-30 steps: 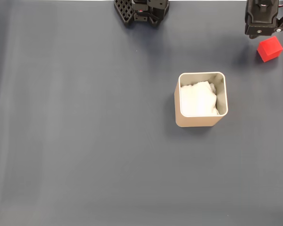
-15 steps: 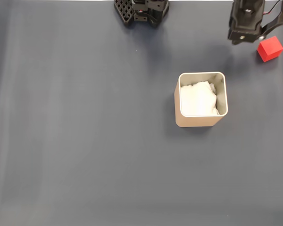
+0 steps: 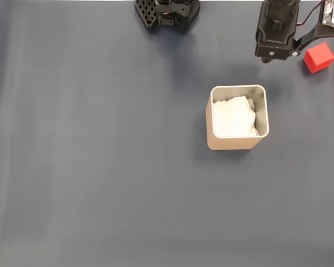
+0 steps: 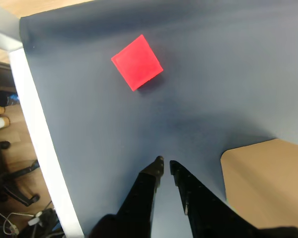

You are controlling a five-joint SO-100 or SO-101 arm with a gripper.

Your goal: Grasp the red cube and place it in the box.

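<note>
The red cube point(image 3: 318, 57) lies on the dark mat near the right edge of the fixed view, apart from everything. My gripper point(image 3: 274, 54) hangs to its left, above the mat beyond the box's far right corner. The beige box point(image 3: 234, 143) stands upright with white padding inside. From the wrist, the cube point(image 4: 137, 62) is ahead and slightly left of the gripper point(image 4: 166, 162), well clear of the tips. The fingers are slightly open with nothing between them. A corner of the box point(image 4: 263, 173) shows at the lower right.
A second arm's black gripper point(image 3: 167, 12) sits at the top middle of the fixed view. The wrist view shows the mat's white edge point(image 4: 35, 124) on the left, with floor and chair legs beyond it. Bare mat spreads left of and below the box.
The gripper has moved left, away from the red cube, which has stayed where it was. The box has not moved.
</note>
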